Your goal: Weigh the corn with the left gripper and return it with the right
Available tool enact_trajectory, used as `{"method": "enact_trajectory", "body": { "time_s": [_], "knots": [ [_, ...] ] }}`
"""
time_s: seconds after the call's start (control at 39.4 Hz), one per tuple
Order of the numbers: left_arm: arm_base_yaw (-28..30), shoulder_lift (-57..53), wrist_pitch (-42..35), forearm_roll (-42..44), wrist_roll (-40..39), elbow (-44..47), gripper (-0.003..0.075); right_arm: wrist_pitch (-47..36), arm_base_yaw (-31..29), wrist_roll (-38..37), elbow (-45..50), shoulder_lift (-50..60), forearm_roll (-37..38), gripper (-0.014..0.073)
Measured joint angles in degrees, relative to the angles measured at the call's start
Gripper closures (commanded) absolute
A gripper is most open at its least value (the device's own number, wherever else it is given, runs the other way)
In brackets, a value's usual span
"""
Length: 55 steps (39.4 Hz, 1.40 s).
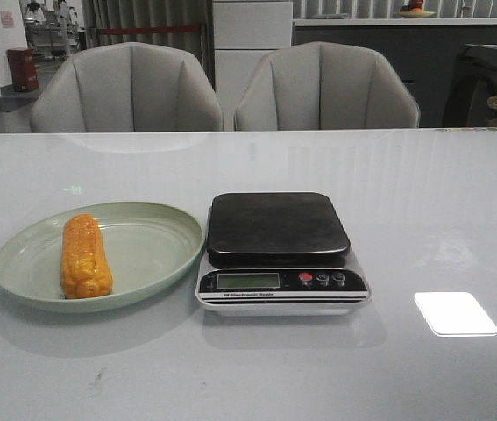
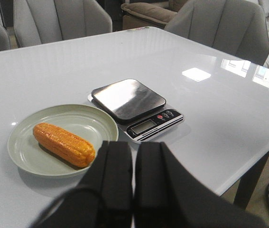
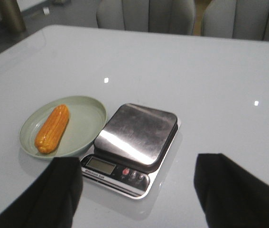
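Corn (image 1: 85,256) lies lengthwise on green plate (image 1: 156,254), left of scale (image 1: 279,250), platform bare. Left gripper (image 2: 134,190) fingers pressed together, held apart from plate. Right gripper (image 3: 136,190) fingers spread wide, seemingly well short of scale; display unreadable

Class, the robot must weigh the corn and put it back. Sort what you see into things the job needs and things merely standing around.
Needed for the job:
corn
green plate
electronic scale
left gripper, shut
right gripper, open

Merely standing around:
two grey chairs
white table
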State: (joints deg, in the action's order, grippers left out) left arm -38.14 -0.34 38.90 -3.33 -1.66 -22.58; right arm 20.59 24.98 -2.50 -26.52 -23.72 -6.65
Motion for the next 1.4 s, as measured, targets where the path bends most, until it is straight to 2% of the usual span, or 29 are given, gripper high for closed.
{"method": "enact_trajectory", "body": {
  "time_s": [0.15, 0.36, 0.41, 0.46, 0.58, 0.69, 1.4],
  "knots": [
    [0.0, 0.0, 0.0, 0.0, 0.0, 0.0, 0.0606, -8.96, 0.0, 0.0, 10.12, 10.27, 1.89, 0.0003],
    [0.0, 0.0, 0.0, 0.0, 0.0, 0.0, 0.0606, -12.77, 0.0, 0.13, 17.39, 14.51, 2.29, 0.0017],
    [0.0, 0.0, 0.0, 0.0, 0.0, 0.0, 0.0606, -12.89, 0.0, 0.13, 17.78, 14.7, 2.38, 0.0066],
    [0.0, 0.0, 0.0, 0.0, 0.0, 0.0, 0.0606, -12.89, 0.0, 0.13, 17.76, 14.65, 2.38, 0.015],
    [0.0, 0.0, 0.0, 0.0, 0.0, 0.0, 0.0606, -12.97, 0.0, 0.13, 17.76, 14.74, 2.38, 0.0475],
    [0.0, 0.0, 0.0, 0.0, 0.0, 0.0, 0.0606, -12.61, 0.0, 0.13, 17.76, 14.74, 2.38, 0.0424],
    [0.0, 0.0, -0.39, 0.7, 0.34, 0.39, 0.0606, -11.4, 0.0, 0.13, 17.8, 14.74, 2.38, 0.0424]
  ]
}}
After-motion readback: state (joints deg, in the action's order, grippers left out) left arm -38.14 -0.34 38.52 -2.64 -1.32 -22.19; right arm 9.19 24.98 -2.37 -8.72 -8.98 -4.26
